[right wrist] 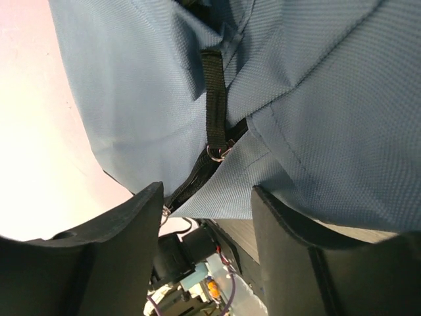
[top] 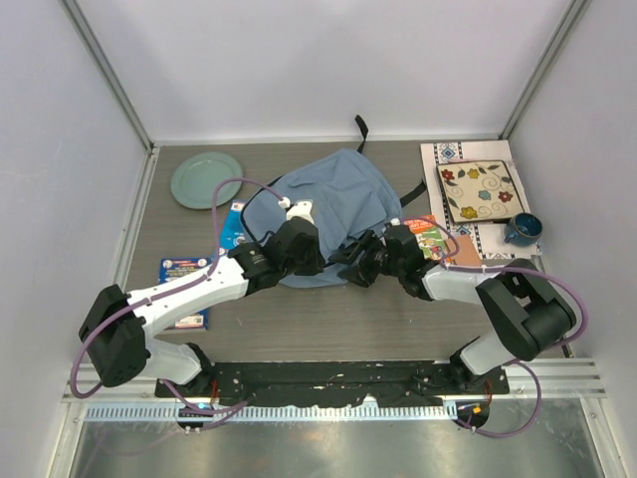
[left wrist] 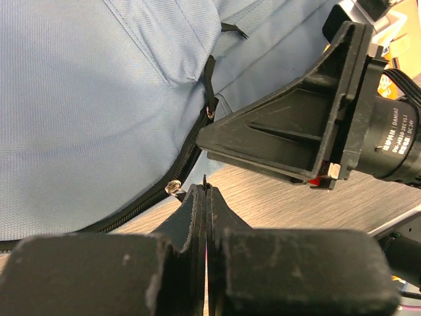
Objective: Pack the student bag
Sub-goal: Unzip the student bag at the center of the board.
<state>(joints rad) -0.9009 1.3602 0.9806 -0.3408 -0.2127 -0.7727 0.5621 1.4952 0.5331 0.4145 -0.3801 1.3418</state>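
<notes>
The student bag [top: 333,194], a soft light-blue backpack, lies flat in the middle of the table. Both grippers meet at its near edge. My left gripper [top: 317,261] [left wrist: 206,187] is shut on a black zipper pull whose metal ring [left wrist: 174,187] shows just left of the tips, beside the dark zipper [left wrist: 158,191]. My right gripper [top: 350,261] [right wrist: 207,191] is open, its fingers standing either side of a fold of the bag's blue fabric [right wrist: 316,99]. Just beyond the fingers, a second black pull strap [right wrist: 214,99] and ring [right wrist: 220,153] sit at the zipper.
A green plate [top: 206,179] sits back left. A flowered square tile [top: 478,191] on a patterned mat [top: 448,159] and a blue cup [top: 523,229] sit back right. A colourful book [top: 426,237] lies under the right arm, a blue booklet [top: 181,274] under the left.
</notes>
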